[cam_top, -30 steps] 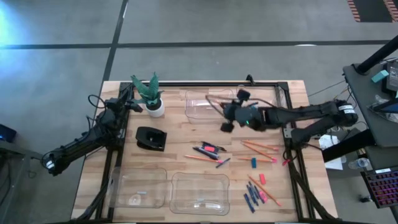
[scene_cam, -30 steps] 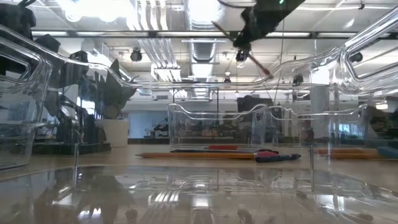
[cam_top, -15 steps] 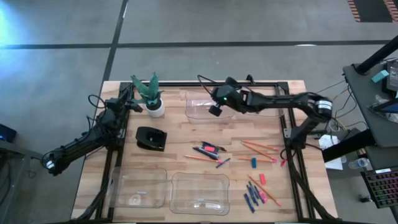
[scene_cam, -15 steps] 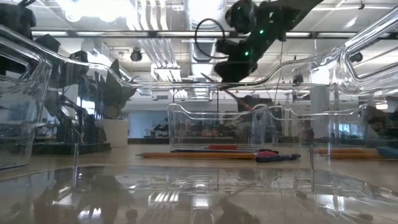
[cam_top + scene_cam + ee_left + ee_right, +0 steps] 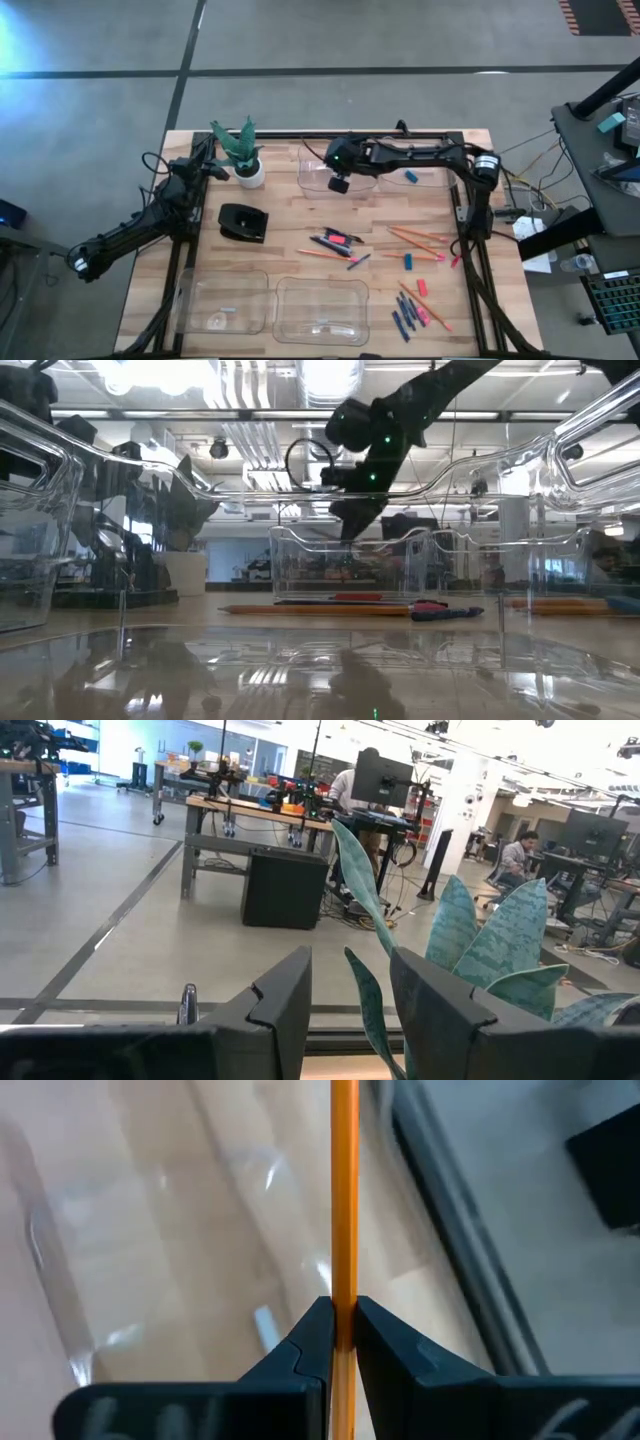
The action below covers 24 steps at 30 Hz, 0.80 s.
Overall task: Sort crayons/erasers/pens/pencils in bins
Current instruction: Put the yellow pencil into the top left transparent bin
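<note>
My right gripper (image 5: 338, 182) hangs over the left of the two clear bins (image 5: 325, 172) at the far edge, shut on an orange pencil (image 5: 344, 1200). More pencils (image 5: 420, 237), black pens (image 5: 332, 243), dark-blue crayons (image 5: 405, 318) and small erasers (image 5: 421, 287) lie flat on the wood at mid and near right. A light-blue eraser (image 5: 410, 177) lies in the other far bin (image 5: 440, 160). My left gripper (image 5: 350, 1010) waits open at the far left, beside a potted plant (image 5: 240, 150). My right gripper pinches the pencil's shaft (image 5: 344, 1305) between its two fingertips (image 5: 312, 1330). The fingers slant down from the table's right side. The pencil runs on ahead past the fingertips, lifted clear above the bin's floor.
Two more clear bins (image 5: 225, 300) (image 5: 320, 310) stand side by side at the near edge. A small black box (image 5: 242, 222) sits left of centre. The black frame rail (image 5: 400, 134) runs along the far edge behind the far bins.
My right gripper has swung from over the table's middle toward the far left, sinking and tipping downward, and now hangs over the left far bin. The pencil has gone with it, still held. The left arm has kept still.
</note>
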Tool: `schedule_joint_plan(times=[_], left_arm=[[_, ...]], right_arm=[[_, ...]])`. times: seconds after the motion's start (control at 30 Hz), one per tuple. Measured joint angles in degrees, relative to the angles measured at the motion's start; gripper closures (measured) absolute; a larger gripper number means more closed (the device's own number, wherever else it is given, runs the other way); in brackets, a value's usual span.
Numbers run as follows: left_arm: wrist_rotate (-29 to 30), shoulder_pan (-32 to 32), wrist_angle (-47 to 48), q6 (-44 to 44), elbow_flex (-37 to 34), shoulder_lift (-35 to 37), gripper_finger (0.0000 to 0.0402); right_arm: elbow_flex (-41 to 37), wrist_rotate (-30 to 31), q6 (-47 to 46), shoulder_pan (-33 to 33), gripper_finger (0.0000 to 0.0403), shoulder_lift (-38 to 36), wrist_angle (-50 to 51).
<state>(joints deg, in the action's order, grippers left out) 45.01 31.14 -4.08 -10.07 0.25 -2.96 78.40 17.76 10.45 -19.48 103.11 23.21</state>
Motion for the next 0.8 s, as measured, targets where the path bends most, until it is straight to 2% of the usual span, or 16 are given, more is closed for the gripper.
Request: schedule_joint_plan(times=[0.23,0.47,0.8], left_arm=[[0.0,-0.02,0.0,0.0,-0.01,0.02,0.0277],[0.0,-0.02,0.0,0.0,0.0,0.02,0.0277],[0.02,-0.01,0.0,0.0,-0.01,0.03,0.0277]], right_arm=[[0.89,-7.81,-0.58,-1.36,0.0372,1.68,4.51],[0.6,-7.96,-0.84,-1.73,0.0372,2.09,4.18],[0.68,-12.45,-0.89,-2.03,0.0372,5.68,3.03]])
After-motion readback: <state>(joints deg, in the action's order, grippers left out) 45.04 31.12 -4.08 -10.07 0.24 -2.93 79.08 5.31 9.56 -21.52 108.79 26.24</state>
